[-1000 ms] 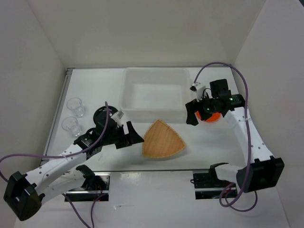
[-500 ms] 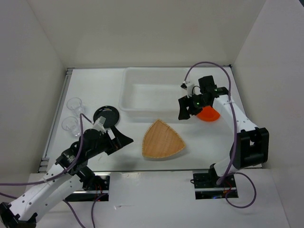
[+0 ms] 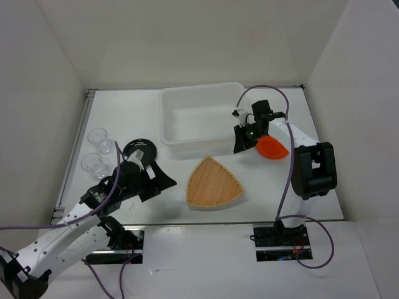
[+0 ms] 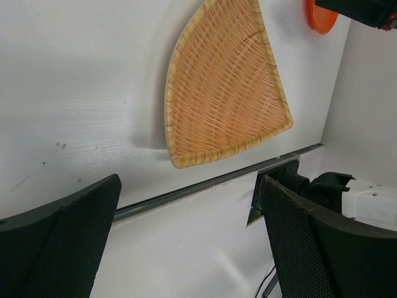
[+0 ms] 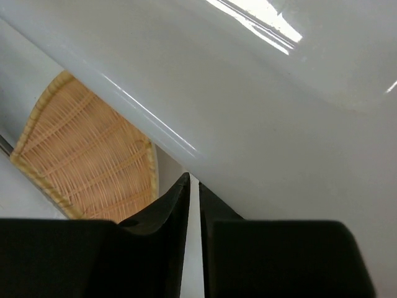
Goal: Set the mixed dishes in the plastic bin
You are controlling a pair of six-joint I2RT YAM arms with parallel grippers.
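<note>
Since its jaws are pinched to a bare slit with nothing showing between them, the right claw (image 5: pixel 193 181) looks empty. It hangs at the near right corner of the bin (image 3: pixel 167 118), tips aimed at the outer wall, which fills most of the wrist view. The orange plate (image 3: pixel 273 148) lies just beside it on the side away from the bin. Whether claw and plate touch I cannot tell. My guess is that the claw sits here to push and turn the bin, as it now stands a little askew.

Across the table (image 3: pixel 124 112) the left claw (image 4: pixel 189 186) is spread wide and holds nothing. It floats above the bare surface and faces the tray (image 3: pixel 214 182), near it but apart. The wide spread suits the tray's thin woven edge, so I judge the tray to be its target. Flat as it lies, that edge will be hard to get a finger under.

Behind the left arm the black plate (image 3: pixel 140 148) rests partly hidden. Further left the two cups (image 3: pixel 100 137) stand upright one behind the other, well apart from the bin. No dish shows inside the bin, so all five are yet to go in.
</note>
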